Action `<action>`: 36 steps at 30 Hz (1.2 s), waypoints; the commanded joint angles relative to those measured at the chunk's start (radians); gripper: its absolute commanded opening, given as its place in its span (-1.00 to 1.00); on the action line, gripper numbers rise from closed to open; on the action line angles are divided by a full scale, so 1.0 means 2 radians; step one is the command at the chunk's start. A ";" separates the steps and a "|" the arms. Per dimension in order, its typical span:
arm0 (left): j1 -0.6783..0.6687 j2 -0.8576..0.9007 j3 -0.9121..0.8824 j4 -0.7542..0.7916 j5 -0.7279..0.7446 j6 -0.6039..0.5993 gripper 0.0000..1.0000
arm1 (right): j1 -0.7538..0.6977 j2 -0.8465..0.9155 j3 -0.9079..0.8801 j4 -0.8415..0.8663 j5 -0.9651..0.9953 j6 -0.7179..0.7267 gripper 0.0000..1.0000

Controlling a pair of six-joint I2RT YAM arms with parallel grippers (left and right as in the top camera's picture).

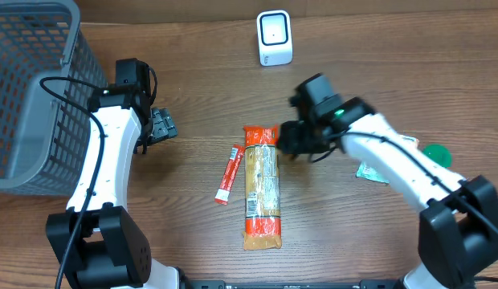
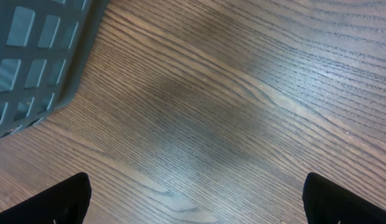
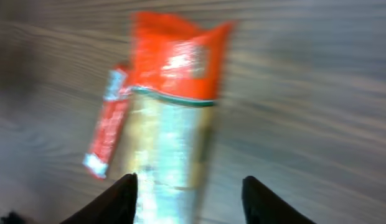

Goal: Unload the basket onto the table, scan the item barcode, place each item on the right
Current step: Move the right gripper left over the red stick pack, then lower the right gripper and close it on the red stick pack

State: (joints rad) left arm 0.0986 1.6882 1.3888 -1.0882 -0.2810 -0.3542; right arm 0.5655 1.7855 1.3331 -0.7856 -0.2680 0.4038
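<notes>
We found the right tool half-open and empty over the mid-frame orange-ended clear plastic packet, left tool wide and empty; grasping it seemed next.

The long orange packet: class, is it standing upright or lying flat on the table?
Lying flat: overhead, the orange packet stretches full length along the table.

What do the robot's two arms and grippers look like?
Both the left arm and right arm have white rounded links with black joints and black bases. A thin black cable runs along each. The left gripper and right gripper are black. A small green light glows near the right wrist.
</notes>
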 commanded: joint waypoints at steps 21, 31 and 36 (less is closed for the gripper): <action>-0.001 -0.010 0.009 0.000 -0.003 0.013 1.00 | 0.197 0.031 -0.002 0.165 0.244 0.237 -0.52; -0.001 -0.010 0.009 0.000 -0.003 0.013 1.00 | 0.251 0.104 -0.002 0.192 0.332 0.245 -0.20; -0.001 -0.010 0.009 0.000 -0.003 0.013 1.00 | 0.251 0.119 -0.002 0.190 0.321 0.245 -0.12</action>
State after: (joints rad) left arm 0.0986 1.6882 1.3888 -1.0878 -0.2810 -0.3542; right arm 1.0683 2.0083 1.3315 -0.4084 0.3550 0.8867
